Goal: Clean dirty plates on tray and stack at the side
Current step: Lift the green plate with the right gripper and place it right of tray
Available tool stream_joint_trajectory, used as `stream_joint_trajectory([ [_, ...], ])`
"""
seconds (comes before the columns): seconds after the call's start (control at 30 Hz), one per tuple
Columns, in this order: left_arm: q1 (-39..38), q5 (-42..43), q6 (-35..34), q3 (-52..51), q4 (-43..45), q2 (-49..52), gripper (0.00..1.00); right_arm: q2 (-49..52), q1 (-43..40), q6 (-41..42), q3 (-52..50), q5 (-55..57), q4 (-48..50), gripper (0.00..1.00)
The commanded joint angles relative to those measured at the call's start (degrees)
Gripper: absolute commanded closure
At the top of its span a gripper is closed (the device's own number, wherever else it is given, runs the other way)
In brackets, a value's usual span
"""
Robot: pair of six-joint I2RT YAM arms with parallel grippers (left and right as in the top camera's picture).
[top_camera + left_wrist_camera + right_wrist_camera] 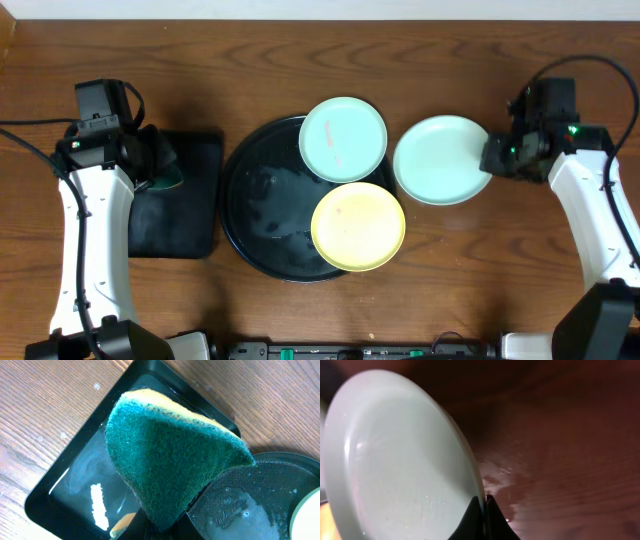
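The large round black tray [255, 215] sits mid-table. A pale mint plate [343, 138] with a faint reddish smear rests on its upper right rim. A pale yellow plate [358, 226] lies on its lower right. A second mint plate [440, 160] is right of the tray, over the wood. My right gripper [490, 155] is shut on that plate's right rim [482, 505]; the plate [395, 460] fills the left half of the right wrist view. My left gripper [160, 165] is shut on a green and yellow sponge [170, 455] above the small rectangular black tray [60, 495].
The rectangular black tray [185, 195] lies left of the round tray and looks wet inside. The round tray's wet rim [240, 510] shows in the left wrist view. Bare wood table [470, 260] lies right and in front of the plates.
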Motion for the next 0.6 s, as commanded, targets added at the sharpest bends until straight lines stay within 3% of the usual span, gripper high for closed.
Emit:
stream_joint_trajectory([
  [0.0,0.3,-0.7,1.0,0.8,-0.1,-0.4,0.93,-0.3,-2.9,-1.2,-6.4,0.2,5.9,0.99],
  [0.2,0.3,-0.7,1.0,0.7,-0.1,-0.4,0.93,-0.3,-5.0,-3.1,-12.6,1.1,14.1,0.99],
  [0.33,0.3,-0.7,1.0,0.5,-0.1,-0.3,0.92,-0.3,-4.9,-4.2,-13.5,1.4,17.0,0.83],
  [0.57,0.3,-0.7,1.0,0.5,-0.1,-0.3,0.93,-0.4,-2.7,-6.1,-5.0,-10.8,6.2,0.68],
])
